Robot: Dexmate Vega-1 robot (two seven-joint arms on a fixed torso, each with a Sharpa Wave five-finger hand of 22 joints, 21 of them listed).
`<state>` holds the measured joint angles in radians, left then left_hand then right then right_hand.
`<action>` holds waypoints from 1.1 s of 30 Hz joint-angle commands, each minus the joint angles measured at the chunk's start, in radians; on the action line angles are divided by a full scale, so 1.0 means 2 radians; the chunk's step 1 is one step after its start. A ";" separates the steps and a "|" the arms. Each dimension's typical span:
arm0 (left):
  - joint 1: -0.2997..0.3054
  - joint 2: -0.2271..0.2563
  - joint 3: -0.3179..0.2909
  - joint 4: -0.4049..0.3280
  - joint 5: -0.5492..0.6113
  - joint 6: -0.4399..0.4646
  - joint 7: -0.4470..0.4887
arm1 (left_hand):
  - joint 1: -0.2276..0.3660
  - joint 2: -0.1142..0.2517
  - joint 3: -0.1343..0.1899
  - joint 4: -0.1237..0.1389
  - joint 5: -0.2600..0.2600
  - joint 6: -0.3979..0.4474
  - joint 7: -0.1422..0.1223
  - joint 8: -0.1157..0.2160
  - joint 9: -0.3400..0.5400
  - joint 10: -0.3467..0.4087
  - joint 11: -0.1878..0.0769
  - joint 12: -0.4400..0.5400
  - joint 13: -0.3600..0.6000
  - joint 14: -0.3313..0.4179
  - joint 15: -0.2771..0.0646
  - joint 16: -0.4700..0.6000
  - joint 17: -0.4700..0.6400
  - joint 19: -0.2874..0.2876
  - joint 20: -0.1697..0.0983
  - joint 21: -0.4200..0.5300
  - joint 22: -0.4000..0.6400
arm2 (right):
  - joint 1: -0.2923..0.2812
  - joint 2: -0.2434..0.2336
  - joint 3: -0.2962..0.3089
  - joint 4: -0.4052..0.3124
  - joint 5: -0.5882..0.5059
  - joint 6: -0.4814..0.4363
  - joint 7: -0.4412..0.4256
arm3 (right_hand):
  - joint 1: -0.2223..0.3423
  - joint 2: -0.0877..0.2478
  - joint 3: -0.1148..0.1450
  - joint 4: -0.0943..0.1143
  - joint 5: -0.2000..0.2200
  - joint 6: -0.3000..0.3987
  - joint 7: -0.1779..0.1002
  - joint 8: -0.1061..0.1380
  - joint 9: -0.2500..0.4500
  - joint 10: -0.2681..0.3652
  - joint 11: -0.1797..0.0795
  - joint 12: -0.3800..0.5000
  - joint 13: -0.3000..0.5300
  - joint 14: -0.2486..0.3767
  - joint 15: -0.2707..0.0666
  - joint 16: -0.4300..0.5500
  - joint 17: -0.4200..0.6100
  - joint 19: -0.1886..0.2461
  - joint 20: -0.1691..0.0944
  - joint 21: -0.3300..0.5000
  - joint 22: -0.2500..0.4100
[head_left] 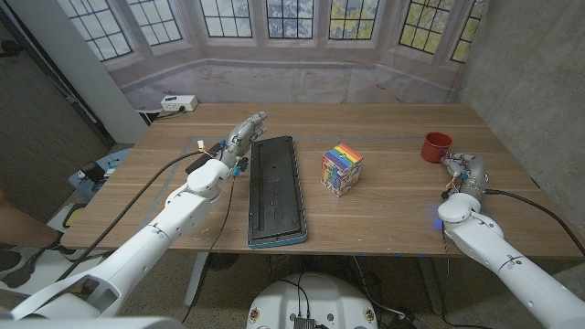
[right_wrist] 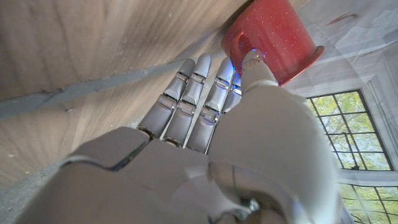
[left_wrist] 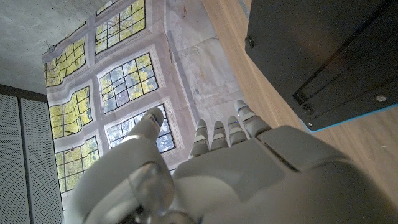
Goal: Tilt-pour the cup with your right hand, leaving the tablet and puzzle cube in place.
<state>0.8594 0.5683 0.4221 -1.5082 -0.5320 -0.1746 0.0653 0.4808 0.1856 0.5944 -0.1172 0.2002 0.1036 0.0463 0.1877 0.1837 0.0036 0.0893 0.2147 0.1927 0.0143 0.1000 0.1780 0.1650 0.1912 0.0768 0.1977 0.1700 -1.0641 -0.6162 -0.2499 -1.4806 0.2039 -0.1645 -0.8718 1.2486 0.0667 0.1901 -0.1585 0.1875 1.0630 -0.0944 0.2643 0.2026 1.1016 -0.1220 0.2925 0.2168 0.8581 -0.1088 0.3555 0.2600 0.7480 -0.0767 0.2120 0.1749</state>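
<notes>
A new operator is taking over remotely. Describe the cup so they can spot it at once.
Start at the wooden table and go to its far right part, just ahead of the right hand. The cup stands there upright, mouth open, apart from the puzzle cube and the tablet nearer the middle. It is the only plain red, round thing; the cube is multicoloured and the tablet is flat and black.

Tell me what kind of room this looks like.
Probably a robot lab or test setup: a wooden table stands before a printed window backdrop, with a power strip and cables.
</notes>
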 commanded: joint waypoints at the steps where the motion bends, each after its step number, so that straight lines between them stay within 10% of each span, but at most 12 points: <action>1: -0.008 -0.005 0.002 0.015 -0.001 -0.005 -0.007 | 0.005 -0.002 -0.002 0.001 0.002 0.001 -0.003 0.000 0.001 0.004 0.001 -0.001 0.002 0.004 0.001 0.001 0.002 0.004 0.001 0.000 0.002 | -0.003 -0.003 0.002 -0.014 -0.006 -0.009 -0.006 | 0.002 0.003 -0.001 0.001 -0.001 0.004 -0.001 0.003 0.003 0.005 -0.001 0.002 0.001 0.005 -0.065 0.001 0.000 0.004 -0.063 0.002 0.001; 33: 0.004 0.002 -0.001 -0.002 0.001 -0.012 -0.005 | 0.007 -0.002 -0.003 0.001 0.002 0.001 -0.003 0.000 0.002 0.005 0.001 -0.001 0.002 0.004 0.001 0.001 0.002 0.004 0.001 0.000 0.002 | -0.033 -0.006 0.020 -0.061 -0.025 -0.012 -0.024 | 0.006 0.007 -0.004 0.002 -0.002 0.009 0.000 0.002 0.003 0.007 -0.002 0.001 0.002 0.011 -0.065 -0.002 -0.001 0.004 -0.063 0.002 0.002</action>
<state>0.8507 0.5632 0.4262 -1.4910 -0.5326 -0.1962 0.0471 0.4807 0.1856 0.5899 -0.1127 0.2002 0.1036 0.0463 0.1876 0.1836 0.0036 0.0893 0.2147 0.1927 0.0143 0.1000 0.1780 0.1650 0.1912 0.0768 0.1977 0.1700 -1.1012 -0.6236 -0.2262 -1.5526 0.1702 -0.1880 -0.9112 1.2597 0.0706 0.1874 -0.1558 0.1843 1.0704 -0.0912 0.2636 0.2066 1.1069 -0.1271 0.2884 0.2160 0.8715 -0.1142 0.3554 0.2554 0.7479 -0.0766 0.2120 0.1746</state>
